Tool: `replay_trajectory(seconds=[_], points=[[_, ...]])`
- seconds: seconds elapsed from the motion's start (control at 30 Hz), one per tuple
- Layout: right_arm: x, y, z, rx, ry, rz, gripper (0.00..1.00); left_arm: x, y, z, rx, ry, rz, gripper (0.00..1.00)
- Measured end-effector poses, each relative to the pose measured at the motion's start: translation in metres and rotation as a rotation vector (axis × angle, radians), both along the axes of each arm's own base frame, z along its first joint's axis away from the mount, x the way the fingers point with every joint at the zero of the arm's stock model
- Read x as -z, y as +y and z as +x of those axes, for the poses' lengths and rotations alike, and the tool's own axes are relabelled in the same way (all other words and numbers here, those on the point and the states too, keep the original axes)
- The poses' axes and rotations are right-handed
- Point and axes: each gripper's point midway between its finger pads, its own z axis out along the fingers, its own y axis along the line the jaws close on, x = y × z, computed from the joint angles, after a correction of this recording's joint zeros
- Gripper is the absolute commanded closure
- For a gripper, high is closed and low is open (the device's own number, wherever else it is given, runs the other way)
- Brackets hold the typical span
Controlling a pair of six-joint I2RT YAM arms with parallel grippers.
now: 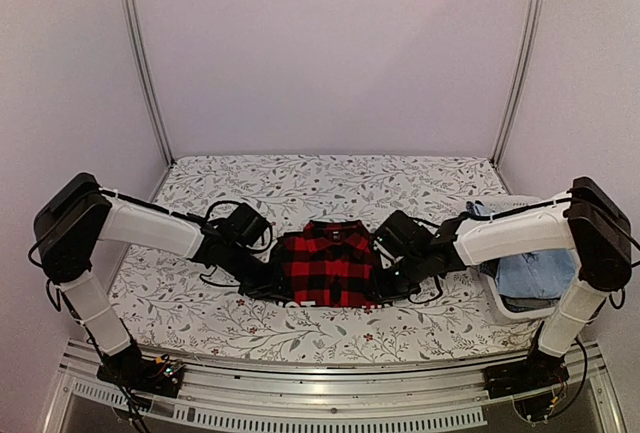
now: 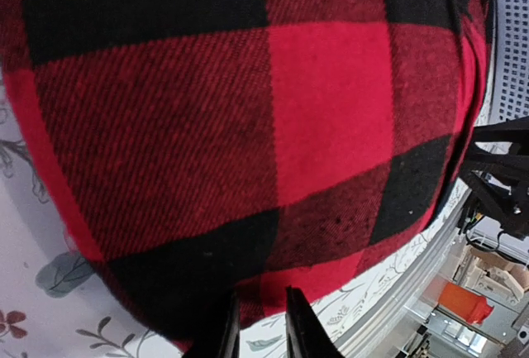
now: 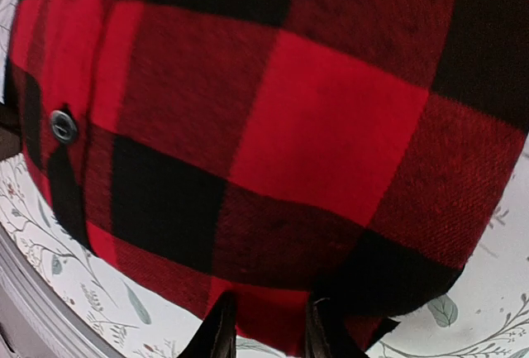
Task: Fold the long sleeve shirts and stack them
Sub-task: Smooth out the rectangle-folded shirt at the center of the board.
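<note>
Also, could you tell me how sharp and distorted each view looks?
Top external view: even, soft light, no glare, shirt slightly grainy. Left wrist view: wide-lens bulge bends the checks, weave crisp, background at right blurred. Right wrist view: same bulge, button fairly sharp, upper cloth soft.

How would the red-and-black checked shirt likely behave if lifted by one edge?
Probably floppy: the checked shirt is soft cloth lying in rounded folds, so it should droop. Likely light for its size. Its coarse weave probably resists slipping.
</note>
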Motion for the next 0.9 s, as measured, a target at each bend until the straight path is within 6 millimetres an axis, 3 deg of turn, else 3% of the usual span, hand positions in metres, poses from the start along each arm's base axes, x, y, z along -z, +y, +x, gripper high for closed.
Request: replay_trajectory(seconds=[0.07,0.23,0.33,0.57,0.73,0.9], points=[[0.015,-0.01,-0.013,0.009,0.045,-0.018,0.73,0.001,0.001,-0.001,-0.004,0.005,0.002,0.8],[0.014,-0.008,-0.017,0.035,0.06,0.032,0.72,-0.004,0.002,0.004,-0.018,-0.017,0.011,0.76],[0.008,-0.008,-0.016,0.046,0.055,0.045,0.62,-0.014,0.005,0.011,-0.037,-0.057,0.032,0.66],[-0.03,-0.007,-0.006,0.063,-0.027,0.096,0.34,-0.044,0.025,0.043,-0.114,-0.169,0.058,0.5],[-0.064,-0.008,0.009,0.09,-0.142,0.13,0.21,-0.042,0.047,0.068,-0.17,-0.187,0.079,0.43],[-0.09,-0.017,0.019,0.122,-0.236,0.144,0.16,-0.03,0.043,0.086,-0.143,-0.18,0.091,0.41]])
